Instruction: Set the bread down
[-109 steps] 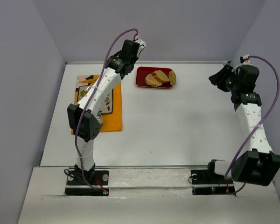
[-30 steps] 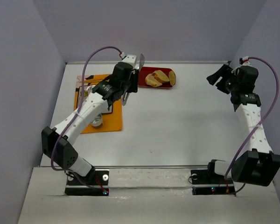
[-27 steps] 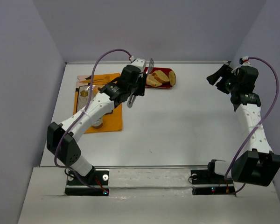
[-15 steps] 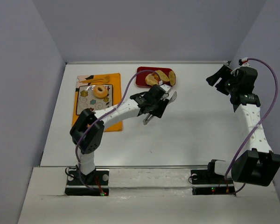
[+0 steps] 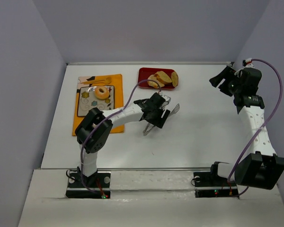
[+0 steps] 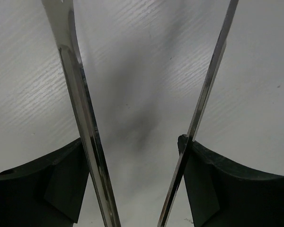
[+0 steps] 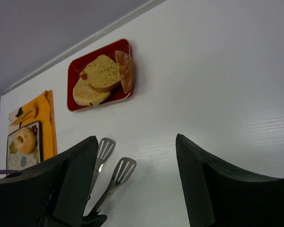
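One piece of bread lies on the patterned plate (image 5: 85, 105) at the back left; the right wrist view shows this bread (image 7: 26, 140) too. Bread slices (image 5: 162, 78) are piled in the red tray (image 5: 142, 83). My left gripper (image 5: 156, 112) hangs low over the table's middle, opening around metal tongs (image 5: 175, 108). In the left wrist view the tongs (image 6: 80, 94) stand spread inside my left gripper (image 6: 132, 142), with only bare table between them. My right gripper (image 5: 222, 78) is raised at the far right, open and empty.
The plate sits on an orange mat (image 5: 117, 85) with a wooden utensil (image 5: 102, 80) above it. In the right wrist view the red tray (image 7: 73, 105) and the slotted tong tips (image 7: 124, 169) lie ahead of my right gripper (image 7: 136, 139). Walls close the back and both sides.
My left arm swung from over the plate to the right and nearer, down to the table's middle. The tongs spread wider. The bread on the plate came into view. The right arm stayed still.
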### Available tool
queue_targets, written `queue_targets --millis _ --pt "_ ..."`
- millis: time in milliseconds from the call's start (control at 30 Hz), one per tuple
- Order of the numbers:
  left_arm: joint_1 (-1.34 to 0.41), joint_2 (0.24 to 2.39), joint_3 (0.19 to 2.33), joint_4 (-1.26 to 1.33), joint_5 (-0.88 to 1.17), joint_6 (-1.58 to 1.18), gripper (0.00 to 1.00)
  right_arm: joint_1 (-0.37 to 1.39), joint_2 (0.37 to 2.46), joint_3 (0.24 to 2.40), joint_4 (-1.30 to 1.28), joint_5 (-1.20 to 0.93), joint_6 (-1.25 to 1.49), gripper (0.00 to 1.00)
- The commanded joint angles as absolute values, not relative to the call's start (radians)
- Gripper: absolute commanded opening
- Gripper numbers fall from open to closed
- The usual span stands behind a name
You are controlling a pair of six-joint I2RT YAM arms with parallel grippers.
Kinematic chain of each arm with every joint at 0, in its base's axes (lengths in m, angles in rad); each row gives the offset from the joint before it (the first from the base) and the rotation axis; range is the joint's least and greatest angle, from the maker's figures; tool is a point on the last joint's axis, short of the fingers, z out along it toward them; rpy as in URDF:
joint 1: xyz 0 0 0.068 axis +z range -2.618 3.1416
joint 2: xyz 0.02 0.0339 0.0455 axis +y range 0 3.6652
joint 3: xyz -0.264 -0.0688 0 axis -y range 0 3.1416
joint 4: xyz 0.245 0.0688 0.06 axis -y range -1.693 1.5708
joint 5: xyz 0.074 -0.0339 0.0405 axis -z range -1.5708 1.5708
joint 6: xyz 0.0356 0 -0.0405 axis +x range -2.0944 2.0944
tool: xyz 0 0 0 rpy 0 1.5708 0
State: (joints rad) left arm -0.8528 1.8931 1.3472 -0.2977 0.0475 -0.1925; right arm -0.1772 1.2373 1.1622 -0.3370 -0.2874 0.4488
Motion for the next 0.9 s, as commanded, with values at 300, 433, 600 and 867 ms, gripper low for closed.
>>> queue_targets --millis 300,433,600,867 --pt "-0.853 1.821 1.342 -0.354 0.025 -0.196 0.99 -0.181 1.166 1.164 -0.331 -0.255 0.433 0.72" --pt "-0.851 1.729 1.394 -0.39 -0.073 -0.192 0.99 -0.181 1.163 1.163 -0.333 -0.25 0.431 0.73" --pt "-0.798 1.528 1.466 -0.382 -0.219 -0.219 0.99 -0.181 1.169 1.164 -0.331 -0.25 0.434 0.81" --pt "-0.554 1.177 1.294 -0.203 -0.445 -0.38 0.99 -0.181 1.175 1.167 -0.333 -0.249 0.453 1.0"
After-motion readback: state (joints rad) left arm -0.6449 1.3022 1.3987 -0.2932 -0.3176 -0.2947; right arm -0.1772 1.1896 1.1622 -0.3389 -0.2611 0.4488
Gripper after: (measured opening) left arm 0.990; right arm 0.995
